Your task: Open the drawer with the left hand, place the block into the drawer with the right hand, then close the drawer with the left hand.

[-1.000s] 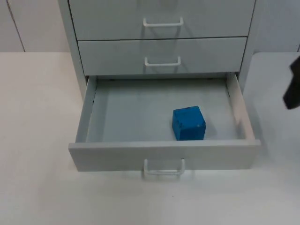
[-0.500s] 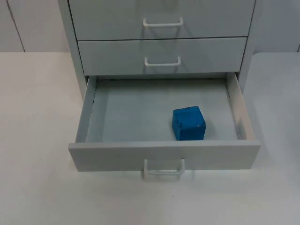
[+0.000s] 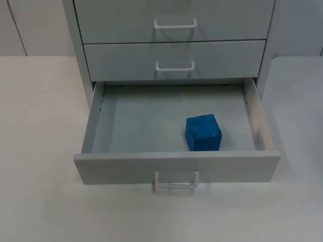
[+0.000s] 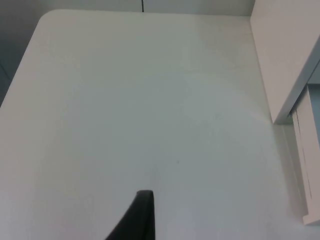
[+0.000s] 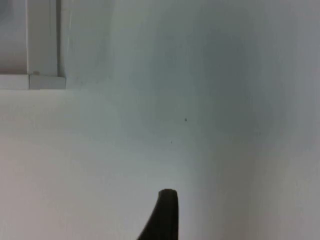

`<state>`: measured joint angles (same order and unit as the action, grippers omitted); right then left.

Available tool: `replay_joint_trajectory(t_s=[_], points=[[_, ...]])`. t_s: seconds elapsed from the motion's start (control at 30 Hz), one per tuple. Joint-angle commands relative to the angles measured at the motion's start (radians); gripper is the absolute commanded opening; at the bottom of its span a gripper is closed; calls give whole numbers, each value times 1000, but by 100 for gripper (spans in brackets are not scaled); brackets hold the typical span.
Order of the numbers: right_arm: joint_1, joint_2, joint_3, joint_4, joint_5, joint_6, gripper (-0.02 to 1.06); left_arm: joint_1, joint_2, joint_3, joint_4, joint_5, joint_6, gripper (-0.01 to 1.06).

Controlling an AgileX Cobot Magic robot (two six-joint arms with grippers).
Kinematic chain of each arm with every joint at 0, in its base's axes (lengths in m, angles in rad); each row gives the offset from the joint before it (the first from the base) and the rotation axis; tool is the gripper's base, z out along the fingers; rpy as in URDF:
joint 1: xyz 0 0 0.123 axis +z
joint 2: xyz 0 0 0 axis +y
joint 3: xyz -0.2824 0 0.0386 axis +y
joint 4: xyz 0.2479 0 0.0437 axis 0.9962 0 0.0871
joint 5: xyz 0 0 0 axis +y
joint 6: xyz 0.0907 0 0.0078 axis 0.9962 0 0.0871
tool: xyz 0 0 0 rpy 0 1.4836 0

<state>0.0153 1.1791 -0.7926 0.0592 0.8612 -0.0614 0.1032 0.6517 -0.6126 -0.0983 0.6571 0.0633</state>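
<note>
The grey cabinet's bottom drawer (image 3: 176, 169) stands pulled out, its white handle (image 3: 176, 180) facing the table's front. A blue block (image 3: 203, 132) rests on the drawer floor, right of the middle and close to the front panel. My left gripper (image 4: 142, 215) hovers over bare white table to the left of the cabinet, with the open drawer's side (image 4: 305, 150) off to one side. My right gripper (image 5: 165, 215) hangs over bare table to the right of the cabinet, well away from the block. Nothing is held by either.
The cabinet (image 3: 174, 55) has two shut drawers above the open one, each with a white handle. White table top (image 3: 40, 151) lies on both sides and in front. The open drawer's front right corner (image 5: 42, 45) appears in the right wrist view.
One second ago the right arm's black tip stood at the top view's right edge; it has since withdrawn out of that picture. Drawer and block have not moved.
</note>
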Motion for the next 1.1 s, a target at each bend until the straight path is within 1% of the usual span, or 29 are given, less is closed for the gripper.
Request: replay_joint_trajectory(t_s=[0.0, 0.3, 0.37, 0.4, 0.43, 0.47, 0.5, 0.57, 0.6, 0.63, 0.67, 0.7, 0.73, 0.77, 0.8, 0.9, 0.93, 1.0, 1.07], points=[[-5, -8, 0, -2, -11, -10, 76, 4, -5, 2, 6, -2, -9, 105], [-5, -8, 0, -2, 10, 0, 76, 4, 8, 2, 0, 1, -9, 105], [-5, -8, 0, -4, 9, 0, 76, 4, 18, 2, -7, 1, -9, 103], [-5, -8, -3, -4, 11, 0, 76, 4, 24, 2, -14, 1, -9, 100], [-5, -8, -3, -4, 11, 0, 76, 4, 24, 2, -14, 1, -9, 100], [-5, -8, -3, -4, 11, 0, 76, 4, 37, 2, -19, 1, -9, 96], [-5, -8, -3, -4, 11, 0, 76, 4, 51, -2, -31, -2, -9, 88], [-5, -8, -3, -4, 15, 0, 76, 4, 94, -4, -73, -19, -9, 67], [-5, -8, -3, -4, 15, 0, 76, 4, 94, -4, -73, -19, -9, 67], [-5, -8, -3, -4, 15, 0, 76, 4, 114, -11, -97, -23, 1, 55], [-5, -8, -3, -4, 15, 0, 76, 4, 144, -22, -122, -23, 25, 39], [-5, -8, -3, -4, 13, 0, 76, 4, 175, -34, -152, -24, 61, 22], [-5, -8, -3, -4, 9, 0, 76, 4, 207, -58, -184, -11, 143, 2], [-5, -8, -3, -4, 9, 0, 76, 4, 207, -58, -184, -11, 143, 2], [-5, -8, -3, -4, 9, 0, 76, 4, 248, -90, -246, 4, 250, 0], [-5, -8, -3, -4, 9, 0, 76, -15, 334, -182, -376, 64, 380, 0], [-5, -8, -3, -4, 9, 0, 76, -15, 334, -182, -376, 64, 380, 0], [-5, -8, -3, -4, 9, 0, 76, -69, 392, -253, -390, 105, 416, 0], [-5, -8, -3, -4, 7, 0, 76, -176, 441, -316, -343, 120, 437, 0]])
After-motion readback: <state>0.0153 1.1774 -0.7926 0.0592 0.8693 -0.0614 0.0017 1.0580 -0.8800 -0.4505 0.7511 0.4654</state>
